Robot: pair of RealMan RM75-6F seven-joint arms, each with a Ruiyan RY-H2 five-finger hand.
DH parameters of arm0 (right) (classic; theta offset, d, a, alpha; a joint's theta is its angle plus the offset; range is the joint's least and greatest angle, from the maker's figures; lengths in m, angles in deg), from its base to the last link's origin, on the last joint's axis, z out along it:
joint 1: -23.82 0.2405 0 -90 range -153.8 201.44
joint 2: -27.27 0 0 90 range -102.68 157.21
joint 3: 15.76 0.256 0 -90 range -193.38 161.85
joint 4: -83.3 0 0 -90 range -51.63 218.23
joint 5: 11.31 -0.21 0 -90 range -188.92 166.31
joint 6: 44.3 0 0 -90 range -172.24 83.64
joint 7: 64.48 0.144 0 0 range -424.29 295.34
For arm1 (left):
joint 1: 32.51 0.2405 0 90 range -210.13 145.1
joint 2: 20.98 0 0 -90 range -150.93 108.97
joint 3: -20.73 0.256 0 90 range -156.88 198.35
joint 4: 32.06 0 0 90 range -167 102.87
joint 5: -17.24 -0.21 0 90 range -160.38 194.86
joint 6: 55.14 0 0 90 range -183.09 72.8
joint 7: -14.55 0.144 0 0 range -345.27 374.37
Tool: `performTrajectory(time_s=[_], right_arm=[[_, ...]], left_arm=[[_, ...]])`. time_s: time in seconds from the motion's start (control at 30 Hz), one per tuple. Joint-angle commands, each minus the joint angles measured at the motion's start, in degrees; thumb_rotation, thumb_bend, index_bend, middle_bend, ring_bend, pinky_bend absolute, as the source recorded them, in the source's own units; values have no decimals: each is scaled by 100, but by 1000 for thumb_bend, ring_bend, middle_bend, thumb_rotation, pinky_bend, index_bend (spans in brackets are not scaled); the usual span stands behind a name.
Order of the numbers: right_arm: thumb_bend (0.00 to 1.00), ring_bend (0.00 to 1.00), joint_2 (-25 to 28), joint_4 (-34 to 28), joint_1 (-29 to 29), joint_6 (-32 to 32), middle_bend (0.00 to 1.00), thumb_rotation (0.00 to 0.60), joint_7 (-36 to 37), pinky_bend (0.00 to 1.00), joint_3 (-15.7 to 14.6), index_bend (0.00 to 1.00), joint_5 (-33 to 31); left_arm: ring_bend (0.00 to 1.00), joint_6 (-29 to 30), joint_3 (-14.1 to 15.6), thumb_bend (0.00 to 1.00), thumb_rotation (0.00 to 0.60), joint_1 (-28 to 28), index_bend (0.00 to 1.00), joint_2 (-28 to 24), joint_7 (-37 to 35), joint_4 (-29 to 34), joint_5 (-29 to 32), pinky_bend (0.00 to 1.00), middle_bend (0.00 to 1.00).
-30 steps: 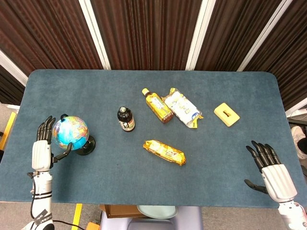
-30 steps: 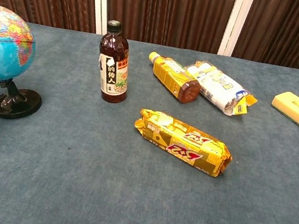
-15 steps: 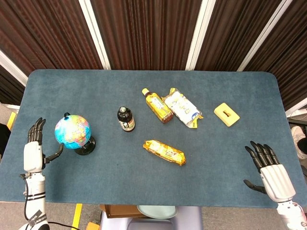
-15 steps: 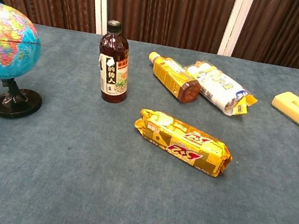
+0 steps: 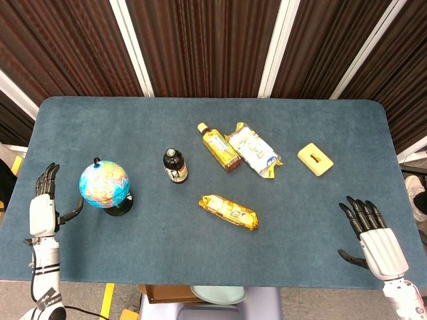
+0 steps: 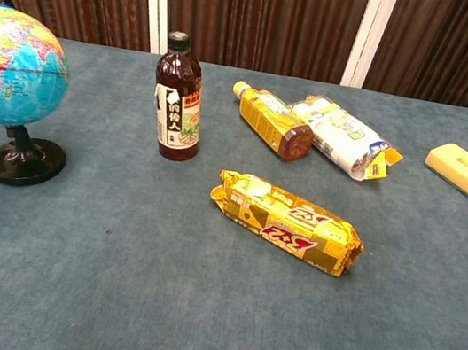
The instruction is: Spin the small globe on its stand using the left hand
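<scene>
Now left hand (image 5: 41,212) open, apart from globe (image 5: 104,186).

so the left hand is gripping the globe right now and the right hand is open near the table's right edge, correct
Not quite. In the head view the left hand is open and apart from the globe, off to its left. The right hand is open near the table's right edge, as you said.

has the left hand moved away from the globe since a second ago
Yes. The left hand has drawn back leftward, off the small blue globe, toward the table's left edge.
</scene>
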Motion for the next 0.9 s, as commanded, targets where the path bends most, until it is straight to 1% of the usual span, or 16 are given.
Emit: performTrajectory(time_s=[0.03, 0.23, 0.3, 0.4, 0.53, 0.7, 0.77, 0.8, 0.9], right_arm=[[74, 0, -1, -4, 0, -3, 0, 600, -10, 0, 3, 0, -2], [74, 0, -6, 2, -6, -14, 0, 600, -21, 0, 5, 0, -4], [73, 0, -6, -3, -6, -20, 0, 600, -35, 0, 4, 0, 4], [74, 0, -8, -10, -11, -30, 0, 600, -48, 0, 2, 0, 10], [74, 0, -9, -16, -17, -45, 0, 600, -62, 0, -6, 0, 31], [74, 0, -4, -28, -30, -70, 0, 600, -77, 0, -23, 0, 68], [74, 0, 5, -36, -38, -87, 0, 600, -82, 0, -31, 0, 85], [74, 0, 10, -40, -45, -101, 0, 600, -82, 0, -31, 0, 87], [74, 0, 16, -56, -55, -106, 0, 600, -100, 0, -24, 0, 64]], left_arm=[[0, -61, -28, 326, 600, -35, 0, 14, -41, -40, 28, 0, 0], [0, -136, -106, 327, 600, -92, 0, 53, -64, -130, 108, 0, 0], [0, -173, -184, 326, 600, -102, 0, 52, -80, -212, 214, 0, 0], [0, -173, -193, 324, 600, -53, 0, 13, -114, -256, 271, 0, 0], [0, -134, -184, 325, 600, 56, 0, -110, -113, -261, 330, 0, 0], [0, 29, -263, 330, 600, 230, 0, -340, -147, -180, 421, 0, 0], [0, 211, -216, 331, 600, 362, 0, -512, -183, -50, 312, 0, 0], [0, 343, -138, 331, 600, 463, 0, -641, -239, 85, 179, 0, 0], [0, 516, 217, 339, 600, 737, 0, -1079, -487, 659, -244, 0, 0]])
